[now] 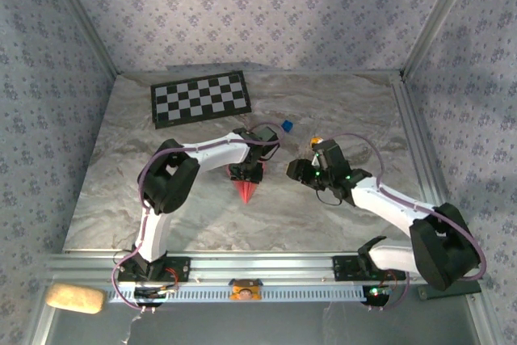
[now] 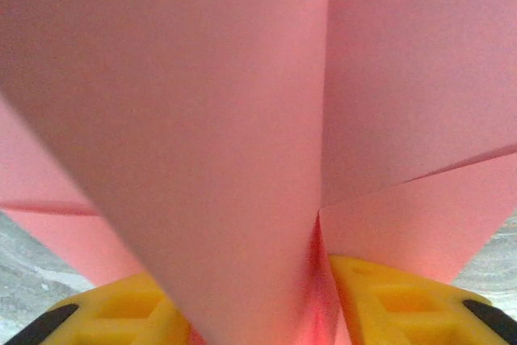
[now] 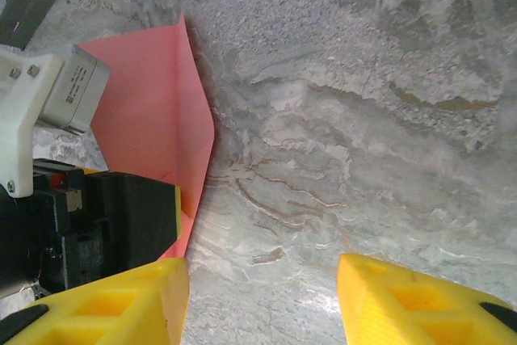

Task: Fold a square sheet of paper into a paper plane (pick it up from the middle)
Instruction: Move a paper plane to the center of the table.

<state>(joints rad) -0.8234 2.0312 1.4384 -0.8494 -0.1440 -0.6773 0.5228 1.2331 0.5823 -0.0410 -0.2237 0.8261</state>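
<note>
The left gripper (image 1: 245, 175) covers the paper plane (image 1: 245, 192) from above, and the right gripper (image 1: 294, 172) stands just right of it. Left of the plane and on its near side, the table (image 1: 113, 199) lies open.

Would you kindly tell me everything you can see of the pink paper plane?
The paper plane is thin, matte salmon-pink paper folded into a slim dart with sharp creases. From above, its pointed tip aims toward the arm bases and pokes out beneath the left gripper. The left wrist view shows two folded flaps meeting at a centre crease that runs down between the yellow fingers; whether they pinch it is unclear. It is near the middle of the marble table.
</note>
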